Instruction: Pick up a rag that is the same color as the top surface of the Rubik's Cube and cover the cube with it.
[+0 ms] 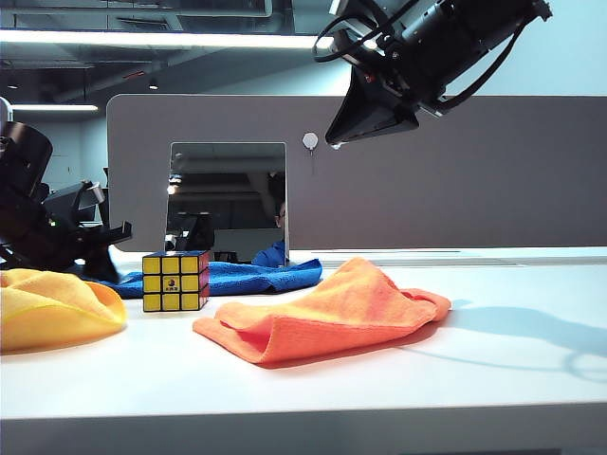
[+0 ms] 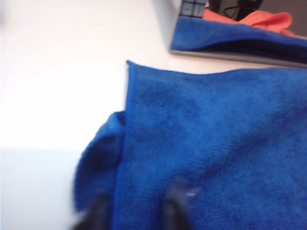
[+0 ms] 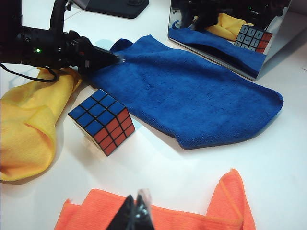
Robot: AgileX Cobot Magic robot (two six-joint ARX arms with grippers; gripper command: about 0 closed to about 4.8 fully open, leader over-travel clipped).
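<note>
left gripper (image 2: 136, 211): fingers being pressed astride rag (image 2: 216, 143) edge fold, grip unconfirmed; rag matching blue top of rubik's cube (image 3: 102, 121). right gripper (image 3: 136, 215): fingers clenched, being parked above orange cloth (image 3: 158, 215).

Exterior: table-level, frontal. Wrists: overhead, sharing rag (image 3: 192, 91).

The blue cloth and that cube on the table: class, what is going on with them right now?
The left gripper is down at the edge of the blue rag, its fingers pressing into the cloth; whether it has a firm grip yet cannot be told. The Rubik's Cube, blue face up, stands uncovered beside the rag. The right gripper hangs above the orange cloth, holding nothing. A yellow cloth lies on the cube's other side.
</note>
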